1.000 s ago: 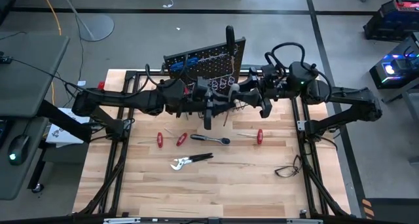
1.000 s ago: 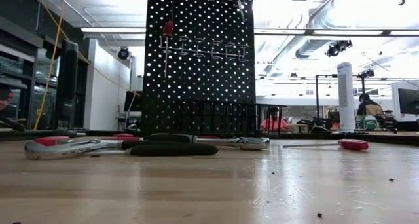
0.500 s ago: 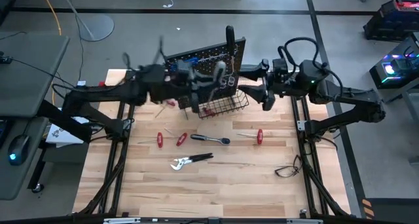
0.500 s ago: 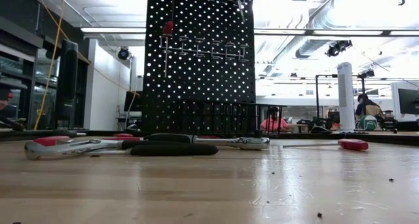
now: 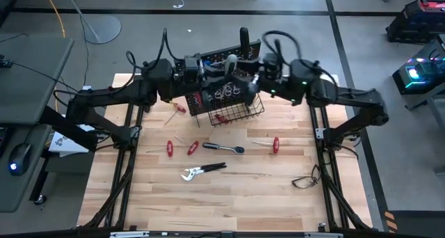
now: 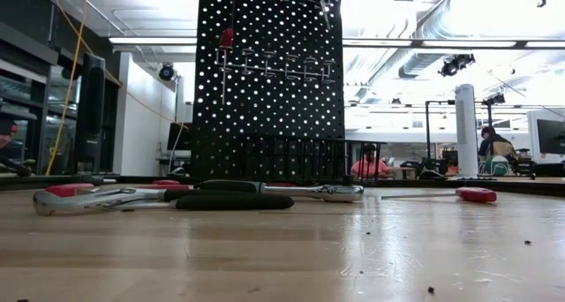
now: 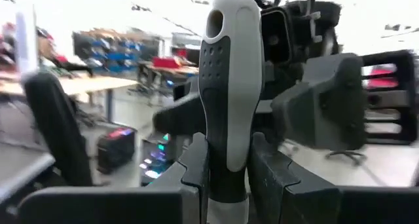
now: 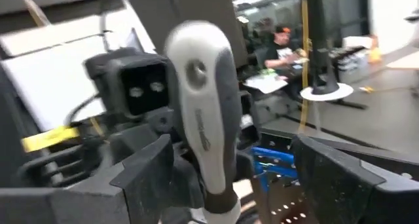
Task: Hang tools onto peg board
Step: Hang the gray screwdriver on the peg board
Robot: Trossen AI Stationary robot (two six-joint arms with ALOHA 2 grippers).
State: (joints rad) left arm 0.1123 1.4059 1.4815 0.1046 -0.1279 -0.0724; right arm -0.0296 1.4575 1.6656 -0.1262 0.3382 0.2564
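My left gripper [image 7: 226, 164] is raised in front of the peg board [image 5: 208, 62] and is shut on a grey-and-black-handled screwdriver [image 5: 231, 66]. The screwdriver stands upright with its handle end up. My right gripper [image 8: 232, 152] faces it from the table's right and is open. Its fingers stand on either side of the same handle [image 8: 203, 112] without touching it. Several more tools lie flat on the wooden table: red-handled screwdrivers [image 5: 169, 149] [image 5: 276, 145], a wrench [image 5: 222, 147] and pliers [image 5: 201, 171]. The low view shows neither gripper. My left gripper pinches the lower part of the screwdriver's handle [image 7: 228, 175] between its two fingers. The fingers come at it level and lie across the handle. The handle stands upright above them, lifted clear of the table. The gripper's body hides the shaft below.
A black wire basket [image 5: 236, 107] hangs low on the peg board with a red-handled tool [image 5: 221, 117] in it. Another red screwdriver [image 5: 177, 107] lies left of the basket. A pair of black-framed glasses [image 5: 304, 180] lies near the right frame rail. People sit at desks beyond the table.
Both arms have risen and gone toward the table's far edge, up to the peg board. My left gripper has carried the screwdriver there from lower down in front of the basket. My right gripper has swung in toward the handle from the right.
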